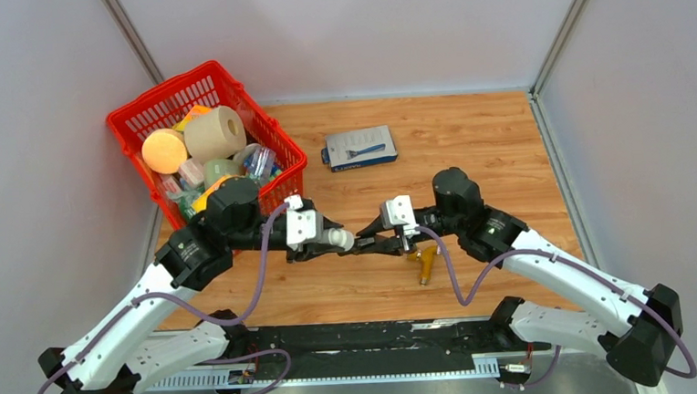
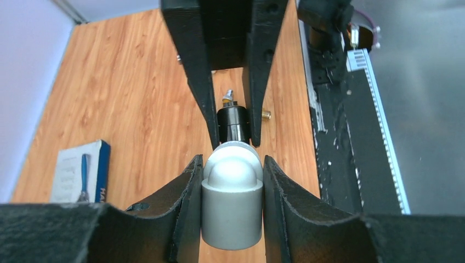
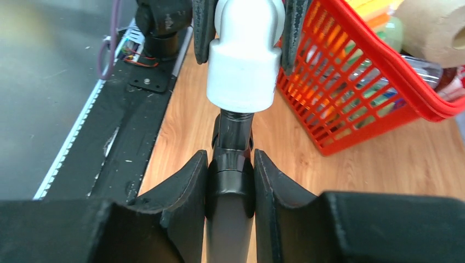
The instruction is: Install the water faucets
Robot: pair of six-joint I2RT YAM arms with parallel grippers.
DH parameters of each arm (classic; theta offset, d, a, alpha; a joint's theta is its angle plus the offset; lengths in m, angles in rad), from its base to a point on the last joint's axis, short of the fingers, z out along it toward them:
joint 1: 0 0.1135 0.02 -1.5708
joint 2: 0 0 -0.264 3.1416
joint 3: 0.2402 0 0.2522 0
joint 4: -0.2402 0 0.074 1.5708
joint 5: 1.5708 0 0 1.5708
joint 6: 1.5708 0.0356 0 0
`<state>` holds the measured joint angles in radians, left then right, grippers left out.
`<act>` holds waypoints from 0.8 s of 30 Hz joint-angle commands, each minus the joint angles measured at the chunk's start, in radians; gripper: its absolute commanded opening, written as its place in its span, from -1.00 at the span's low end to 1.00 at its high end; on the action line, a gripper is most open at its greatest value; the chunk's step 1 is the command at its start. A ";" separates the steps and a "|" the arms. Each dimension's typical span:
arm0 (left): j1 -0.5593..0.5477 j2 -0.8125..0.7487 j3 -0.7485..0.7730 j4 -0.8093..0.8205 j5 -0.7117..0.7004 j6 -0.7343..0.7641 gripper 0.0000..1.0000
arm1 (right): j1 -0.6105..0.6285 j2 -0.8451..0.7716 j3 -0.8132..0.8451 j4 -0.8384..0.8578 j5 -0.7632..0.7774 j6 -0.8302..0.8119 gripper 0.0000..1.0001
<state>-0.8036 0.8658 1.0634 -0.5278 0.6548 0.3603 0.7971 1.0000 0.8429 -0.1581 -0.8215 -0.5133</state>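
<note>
Wooden table [image 1: 497,151] carries a red basket [image 1: 134,114] at its far left, well apart from the work. Above the table's near middle the two pincers meet tip to tip. The left pincer [image 2: 232,181] is clamped on a white elbow fitting [image 2: 230,208]. The right pincer [image 3: 230,172] is clamped on the dark water faucet [image 3: 234,134], held off the table with its threaded end at the fitting's mouth. How deep the thread sits I cannot tell. The faucet looks like stiff metal, light but smooth and round, so it is likely to spin or slip between the pads. The thicker collar near the thread, where the right pincer grips, seems the sound hold for keeping it in line.
</note>
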 commanded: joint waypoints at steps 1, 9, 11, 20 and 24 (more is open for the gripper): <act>-0.002 0.001 0.038 -0.152 0.047 0.246 -1.00 | -0.022 0.020 0.058 -0.006 -0.130 -0.005 -1.00; -0.002 -0.045 -0.034 0.128 -0.321 -0.048 0.65 | -0.022 0.017 0.056 0.002 0.172 -0.025 -1.00; -0.002 -0.053 -0.048 0.198 -0.469 -0.169 0.65 | -0.018 0.014 0.050 0.031 0.264 -0.013 -1.00; -0.002 -0.044 -0.094 0.261 -0.811 -0.926 0.66 | 0.170 -0.047 -0.126 0.391 0.821 -0.083 -1.00; -0.002 -0.013 -0.108 0.262 -0.811 -1.098 0.75 | 0.287 -0.026 -0.191 0.572 1.082 -0.198 -1.00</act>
<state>-0.8089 0.8276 0.9668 -0.3031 -0.0883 -0.4408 0.9962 0.9924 0.6754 0.0673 -0.0696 -0.5858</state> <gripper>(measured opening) 0.840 0.333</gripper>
